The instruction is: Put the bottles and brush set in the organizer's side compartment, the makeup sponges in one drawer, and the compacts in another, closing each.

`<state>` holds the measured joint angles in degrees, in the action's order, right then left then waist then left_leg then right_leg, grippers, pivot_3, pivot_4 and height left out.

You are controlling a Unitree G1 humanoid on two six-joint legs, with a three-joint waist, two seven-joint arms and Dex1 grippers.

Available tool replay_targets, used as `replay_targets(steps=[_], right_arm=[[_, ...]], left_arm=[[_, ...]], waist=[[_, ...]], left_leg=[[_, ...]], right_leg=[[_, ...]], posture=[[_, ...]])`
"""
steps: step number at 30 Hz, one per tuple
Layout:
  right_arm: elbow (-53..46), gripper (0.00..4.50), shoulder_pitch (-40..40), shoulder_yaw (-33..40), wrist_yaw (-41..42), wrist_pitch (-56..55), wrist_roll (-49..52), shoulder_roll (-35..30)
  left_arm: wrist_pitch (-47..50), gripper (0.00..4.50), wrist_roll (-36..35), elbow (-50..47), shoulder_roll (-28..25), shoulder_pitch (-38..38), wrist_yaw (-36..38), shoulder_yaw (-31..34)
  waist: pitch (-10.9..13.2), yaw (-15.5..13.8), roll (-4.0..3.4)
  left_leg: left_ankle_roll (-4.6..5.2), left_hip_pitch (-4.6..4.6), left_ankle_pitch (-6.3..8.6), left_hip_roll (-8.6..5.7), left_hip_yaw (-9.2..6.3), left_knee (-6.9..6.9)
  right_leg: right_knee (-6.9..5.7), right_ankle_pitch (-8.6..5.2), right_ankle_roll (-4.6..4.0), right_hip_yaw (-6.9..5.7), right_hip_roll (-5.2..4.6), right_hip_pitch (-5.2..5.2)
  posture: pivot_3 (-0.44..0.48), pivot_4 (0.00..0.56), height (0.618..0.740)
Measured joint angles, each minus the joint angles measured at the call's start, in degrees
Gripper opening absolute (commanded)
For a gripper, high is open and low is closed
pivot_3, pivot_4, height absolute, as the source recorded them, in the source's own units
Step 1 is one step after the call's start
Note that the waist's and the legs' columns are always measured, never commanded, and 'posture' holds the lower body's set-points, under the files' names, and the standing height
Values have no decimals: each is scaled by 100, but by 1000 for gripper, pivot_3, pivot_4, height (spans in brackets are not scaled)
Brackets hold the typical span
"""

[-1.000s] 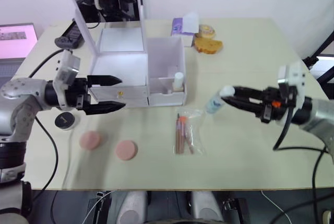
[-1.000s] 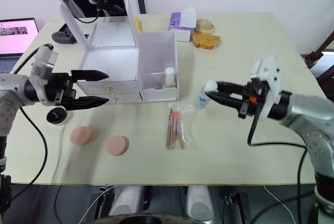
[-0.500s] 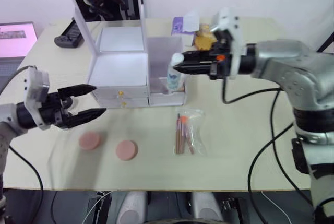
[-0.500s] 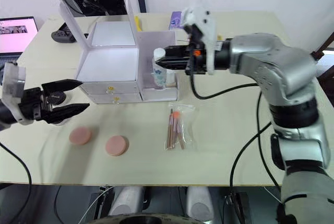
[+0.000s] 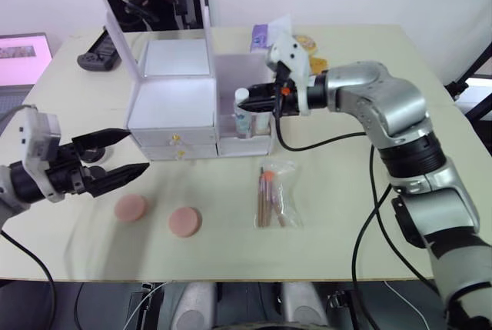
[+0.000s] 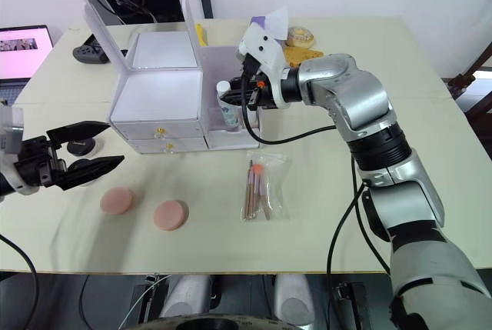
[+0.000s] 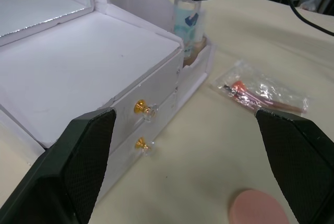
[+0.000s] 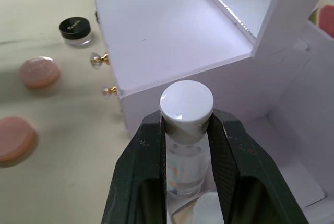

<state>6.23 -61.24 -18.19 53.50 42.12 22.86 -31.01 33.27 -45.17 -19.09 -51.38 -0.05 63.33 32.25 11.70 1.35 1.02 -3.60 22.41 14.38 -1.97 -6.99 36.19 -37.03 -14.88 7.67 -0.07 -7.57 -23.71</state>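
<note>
The right gripper [image 8: 186,125] clamps the white cap of the blue-label bottle [image 5: 242,112], holding it upright inside the organizer's [image 5: 171,99] side compartment [image 5: 254,98]. To the left of the organizer's front, the left gripper [image 5: 119,153] hangs with jaws spread wide. The brush set [image 5: 272,195] lies in front of the side compartment.

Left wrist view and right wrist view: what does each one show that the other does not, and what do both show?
Left wrist view alone: the bag of brushes on the table.

Right wrist view alone: a black compact and a second pink sponge.

Both: the white organizer, its two gold drawer knobs, a pink sponge, and the blue-label bottle held at its cap by the right gripper.
</note>
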Motion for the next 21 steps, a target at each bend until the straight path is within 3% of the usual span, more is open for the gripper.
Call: replay_targets(steps=[20, 21], right_arm=[[625, 620, 291, -115, 121, -563, -776, 710], [651, 1120, 291, -111, 133, -591, -807, 721]], left_arm=[[0, 4500, -176, -241, 32, 142, -258, 4], [0, 4500, -177, -242, 32, 143, -261, 4]], waist=[[0, 119, 0], [0, 119, 0]], left_leg=[[-7, -1, -4, 0, -2, -2], [-11, -1, -6, 0, -2, -2]], right_leg=[[-4, 2, -3, 1, 1, -2], [-4, 2, -4, 1, 1, -1]], posture=[[0, 150, 740], [0, 150, 740]])
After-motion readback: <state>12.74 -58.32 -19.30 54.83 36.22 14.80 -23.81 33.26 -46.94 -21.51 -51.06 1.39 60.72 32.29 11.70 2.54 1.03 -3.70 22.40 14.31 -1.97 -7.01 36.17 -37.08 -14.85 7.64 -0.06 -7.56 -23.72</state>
